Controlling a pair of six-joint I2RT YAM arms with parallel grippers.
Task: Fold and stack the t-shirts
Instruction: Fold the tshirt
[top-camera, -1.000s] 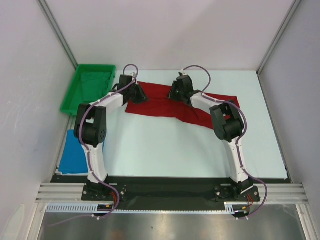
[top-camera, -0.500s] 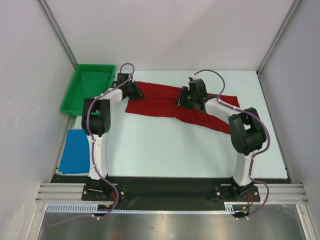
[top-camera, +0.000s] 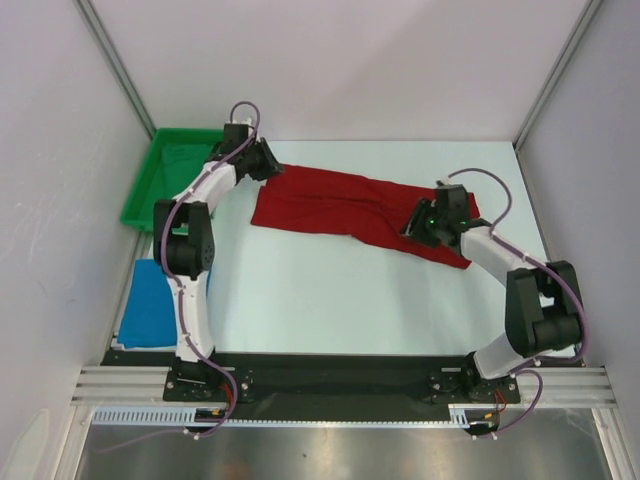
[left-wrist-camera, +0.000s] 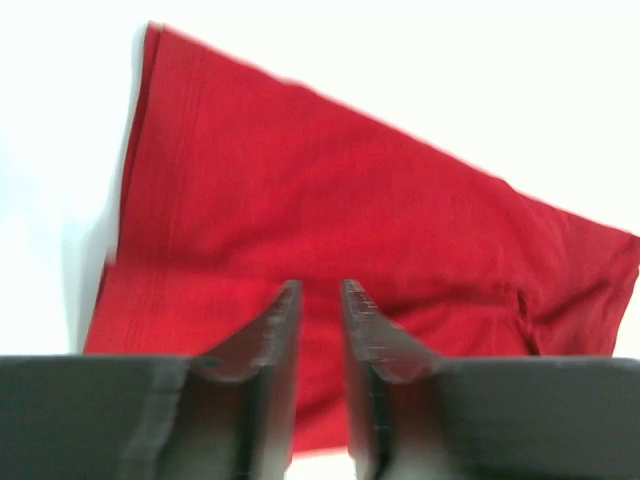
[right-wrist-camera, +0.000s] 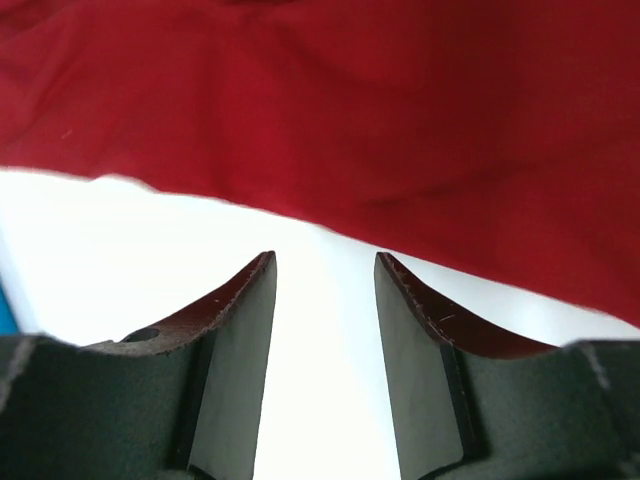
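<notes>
The deep red t-shirt (top-camera: 330, 200) lies flat on the table as a long folded strip, running from the far left down towards the right. My left gripper (top-camera: 268, 160) hovers at the strip's far left corner. In the left wrist view it (left-wrist-camera: 320, 285) stands open by a narrow gap, nothing between its fingers, the red t-shirt (left-wrist-camera: 330, 190) spread beyond them. My right gripper (top-camera: 418, 222) is at the strip's right end; in its wrist view it (right-wrist-camera: 322, 258) is open over bare table, just short of the red t-shirt's edge (right-wrist-camera: 400, 100). The bright blue t-shirt (top-camera: 148, 305) lies folded at the table's near left.
A green tray (top-camera: 190, 131) stands at the far left, just beyond the left gripper. White walls close in the table on the left, back and right. Both arm bases sit on the dark rail at the near edge.
The right arm has swung right along the red t-shirt from its middle to its right end, its jaws widening. The left gripper has drawn back to the far left corner and parted slightly.
</notes>
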